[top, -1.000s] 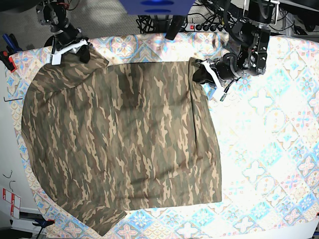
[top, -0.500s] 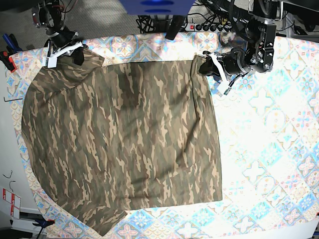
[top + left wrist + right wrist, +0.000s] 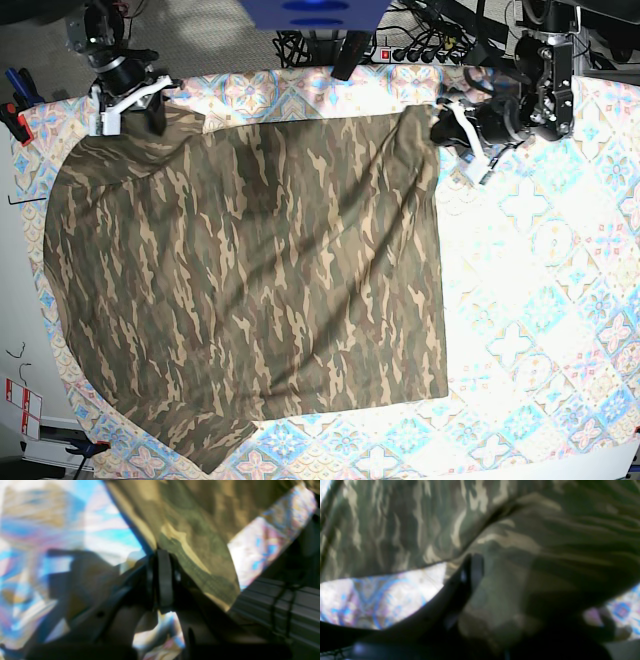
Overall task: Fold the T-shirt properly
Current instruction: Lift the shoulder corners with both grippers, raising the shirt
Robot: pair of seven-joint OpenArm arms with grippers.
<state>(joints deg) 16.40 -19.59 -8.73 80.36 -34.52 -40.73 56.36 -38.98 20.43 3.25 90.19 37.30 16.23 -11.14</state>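
Note:
The camouflage T-shirt lies spread across the patterned tablecloth, its far edge stretched between both arms. My left gripper is at the far right corner of the T-shirt, shut on the cloth. In the left wrist view the dark fingers pinch the hem of the T-shirt. At the far left corner my right gripper is shut on the fabric. The right wrist view shows one finger pressed into the bunched T-shirt; the other finger is hidden under it.
A power strip and cables lie past the table's far edge, beside a blue block. Clamps stick out at the left edge. Bare tablecloth shows to the right of the shirt.
My left gripper has pulled the far right corner outward to the right, and the fold along that side has flattened. The right gripper has drawn the left corner slightly up and left.

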